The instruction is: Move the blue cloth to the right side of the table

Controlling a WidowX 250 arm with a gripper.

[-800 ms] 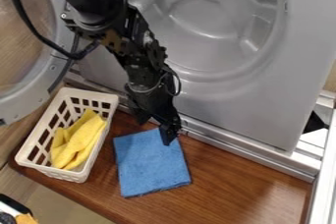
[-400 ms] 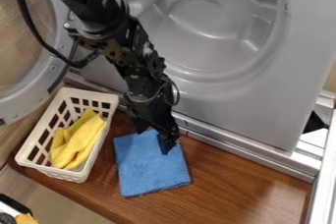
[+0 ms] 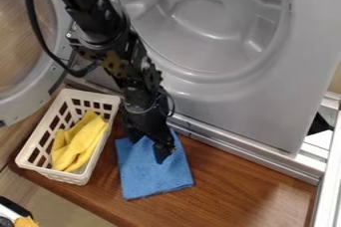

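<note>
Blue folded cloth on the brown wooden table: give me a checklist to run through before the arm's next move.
1. Black two-finger gripper over the blue folded cloth: ok, at its upper part.
2. Fingers spread for a grasp: ok.
3. Fingertips touching the cloth: cannot tell.
4. Cloth lying flat on the brown wooden table: ok.
5. Cloth separate from the white plastic basket: ok, a strip of wood shows between them.
6. Cloth at the table's right side: not ok, it lies nearer the basket, with bare wood to its right.
</note>
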